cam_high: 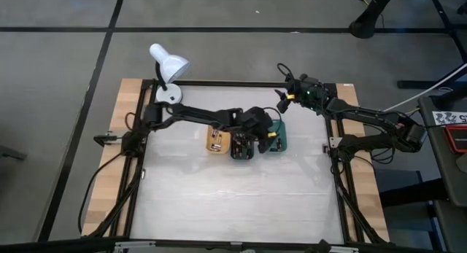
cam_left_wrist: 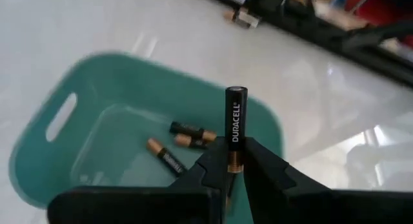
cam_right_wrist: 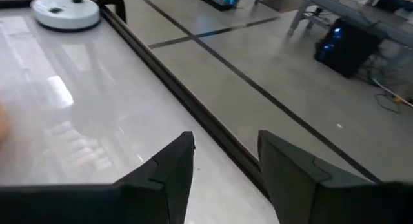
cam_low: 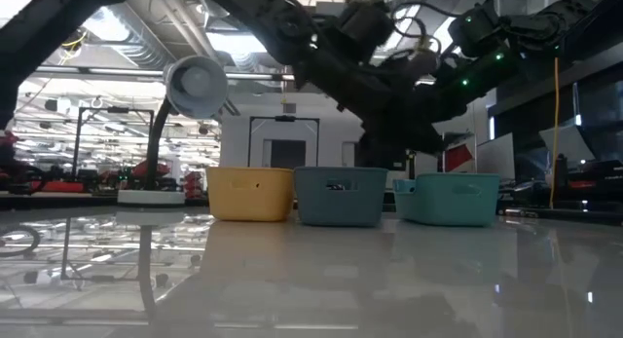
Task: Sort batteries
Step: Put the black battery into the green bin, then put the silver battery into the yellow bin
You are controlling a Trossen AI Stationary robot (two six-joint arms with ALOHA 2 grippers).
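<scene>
holding a duracell battery (cam_left_wrist: 235,130) upright between its jaws, your left gripper (cam_left_wrist: 227,175) hangs over the green tray (cam_left_wrist: 45,153), the rightmost of three trays in a row at the middle of the worktop (cam_high: 241,202). the jaws stand narrow, pinching the cell near its copper-coloured end, so most of its length sticks out past the fingertips. three more batteries (cam_left_wrist: 184,141) already lie flat on the floor of that tray.

risks, as i judge them from here:
- the grip is low on the cell. a jolt or a quick wrist turn could pivot it out of the jaws before you are ready.
- the held battery seems to sit toward the tray's far wall, not over its centre. if you release here it may strike the rim and bounce out onto the worktop, or roll off toward the frame.
- dropped from a height, it may skip off the cells already inside.
- the dark teal tray (cam_high: 241,147) stands just across a gap from the green one, so a sideways drift could put the cell in the wrong bin. the orange tray (cam_high: 217,141) lies beyond it.

your right gripper (cam_right_wrist: 222,175) waits well apart, near the back right corner of the worktop, jaws partly apart and empty. it poses no collision risk while it is parked there. the lamp (cam_high: 168,67) at the back left is clear of the work.
</scene>
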